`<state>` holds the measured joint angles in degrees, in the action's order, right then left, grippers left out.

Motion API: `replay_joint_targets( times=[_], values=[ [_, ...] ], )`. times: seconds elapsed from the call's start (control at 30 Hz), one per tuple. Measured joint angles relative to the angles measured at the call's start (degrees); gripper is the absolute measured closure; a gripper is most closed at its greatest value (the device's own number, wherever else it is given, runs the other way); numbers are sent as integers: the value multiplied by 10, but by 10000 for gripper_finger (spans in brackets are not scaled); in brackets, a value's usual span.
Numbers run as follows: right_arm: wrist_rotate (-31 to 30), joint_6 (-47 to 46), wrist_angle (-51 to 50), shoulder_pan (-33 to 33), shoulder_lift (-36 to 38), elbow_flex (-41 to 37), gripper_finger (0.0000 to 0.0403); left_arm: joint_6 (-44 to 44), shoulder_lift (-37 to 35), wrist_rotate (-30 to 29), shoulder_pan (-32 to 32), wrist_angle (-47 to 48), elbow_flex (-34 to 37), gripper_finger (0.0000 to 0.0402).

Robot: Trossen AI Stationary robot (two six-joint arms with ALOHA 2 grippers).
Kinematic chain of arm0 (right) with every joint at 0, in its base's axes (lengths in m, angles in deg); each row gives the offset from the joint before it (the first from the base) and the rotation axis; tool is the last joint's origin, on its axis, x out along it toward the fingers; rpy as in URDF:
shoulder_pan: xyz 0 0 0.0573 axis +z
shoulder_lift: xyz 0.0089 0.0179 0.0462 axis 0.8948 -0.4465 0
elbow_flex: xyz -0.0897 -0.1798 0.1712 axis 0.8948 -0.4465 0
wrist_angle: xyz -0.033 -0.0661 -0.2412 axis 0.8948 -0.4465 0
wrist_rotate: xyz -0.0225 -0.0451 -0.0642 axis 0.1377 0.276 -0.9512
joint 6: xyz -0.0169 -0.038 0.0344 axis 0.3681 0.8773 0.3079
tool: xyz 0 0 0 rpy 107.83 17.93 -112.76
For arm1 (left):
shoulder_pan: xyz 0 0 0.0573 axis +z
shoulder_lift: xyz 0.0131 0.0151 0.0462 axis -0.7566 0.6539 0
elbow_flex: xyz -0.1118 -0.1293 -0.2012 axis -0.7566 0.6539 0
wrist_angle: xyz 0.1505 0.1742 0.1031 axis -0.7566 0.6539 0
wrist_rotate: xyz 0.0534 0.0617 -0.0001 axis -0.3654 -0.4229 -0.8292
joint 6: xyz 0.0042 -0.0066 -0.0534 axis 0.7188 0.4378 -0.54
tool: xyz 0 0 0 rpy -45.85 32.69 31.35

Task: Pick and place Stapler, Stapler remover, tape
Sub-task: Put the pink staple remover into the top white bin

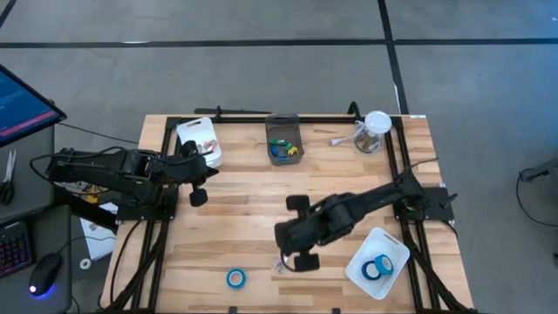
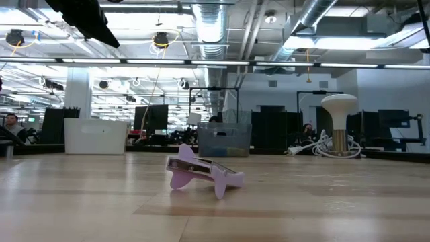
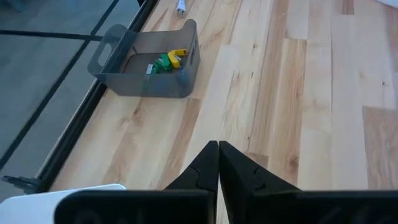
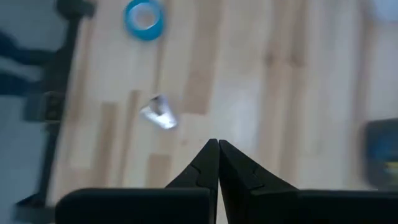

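Grey bin [image 1: 283, 138] and white trays [image 1: 378, 262] flank loose tape [image 1: 235, 277]

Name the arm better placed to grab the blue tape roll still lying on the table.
Right. The right gripper, shut, hovers high up but nearer the loose tape roll; the left gripper sits far back near the white tray.

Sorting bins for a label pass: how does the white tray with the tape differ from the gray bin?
The white tray sits at the table's near right corner; the gray bin sits at the far edge, mid-table. The tray is white, shallow and angled, holding blue tape rolls; the bin is gray, deeper, square to the edge, holding small green and yellow items. Both are open-topped.
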<state>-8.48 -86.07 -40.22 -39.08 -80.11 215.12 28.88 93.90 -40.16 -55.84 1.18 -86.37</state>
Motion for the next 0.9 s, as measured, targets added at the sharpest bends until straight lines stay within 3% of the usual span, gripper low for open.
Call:
replay_joint_targets(
  times=[0.3, 0.63, 0.9],
  values=[
    [138, -66, 27, -14, -52, 0, 403, 13, 0, 0, 0, 0, 0, 398],
    [167, 194, 27, -7, -113, 0, 403, 7, 0, 0, 0, -2, 0, 398],
    [180, 252, 44, 6, -155, 0, 403, -56, 0, 0, 0, -5, 0, 398]
  ],
)
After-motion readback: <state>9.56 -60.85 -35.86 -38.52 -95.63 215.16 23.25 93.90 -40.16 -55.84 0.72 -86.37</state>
